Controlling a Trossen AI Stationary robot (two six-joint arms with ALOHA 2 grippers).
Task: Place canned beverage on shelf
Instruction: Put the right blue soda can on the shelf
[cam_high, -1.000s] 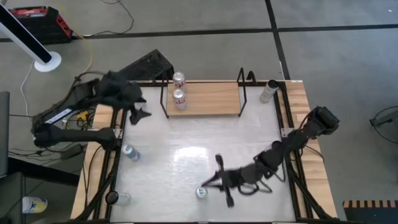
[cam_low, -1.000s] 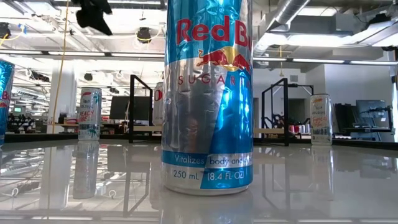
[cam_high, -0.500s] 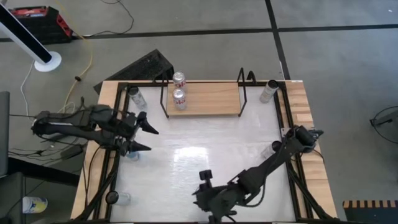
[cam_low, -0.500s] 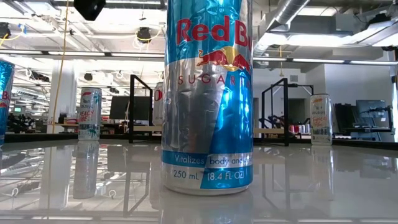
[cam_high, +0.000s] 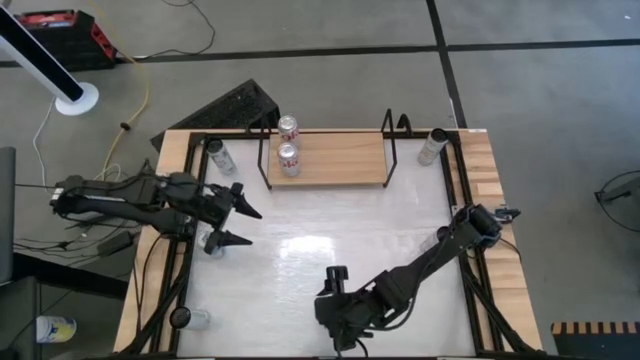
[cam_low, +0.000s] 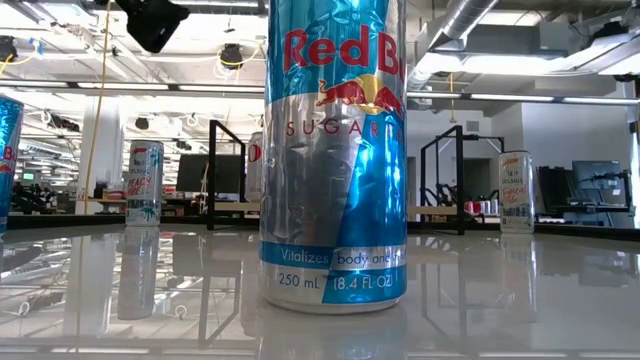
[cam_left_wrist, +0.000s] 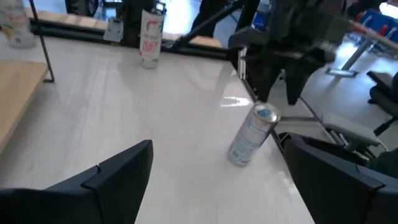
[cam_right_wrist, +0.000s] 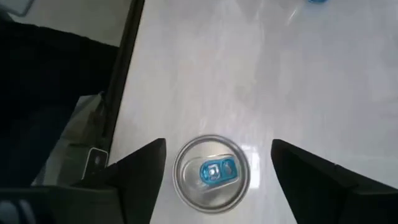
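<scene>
A blue and silver canned beverage (cam_low: 335, 150) stands upright near the table's near edge. Its top (cam_right_wrist: 211, 173) shows between the fingers of my right gripper (cam_right_wrist: 217, 163), which points down over it, open. The fingers stand on either side of the can, apart from it. In the high view the gripper (cam_high: 335, 300) hides this can. The shelf (cam_high: 335, 160) is a light-wood board with black end rails at the far edge, with two cans (cam_high: 288, 143) on its left end. My left gripper (cam_high: 248, 228) hovers open at the table's left, beside another can (cam_high: 207, 243).
Single cans stand at the far left corner (cam_high: 220, 155), the far right corner (cam_high: 432, 145) and the near left corner (cam_high: 197, 318). Wooden slats and black rails (cam_high: 480, 180) run along both sides of the table. The white tabletop (cam_high: 330, 225) between shelf and arms is bare.
My right gripper has come down, turned and opened over the can, fingers now pointing down. My left gripper has come down from the far left corner toward the near edge, next to the can at the left.
</scene>
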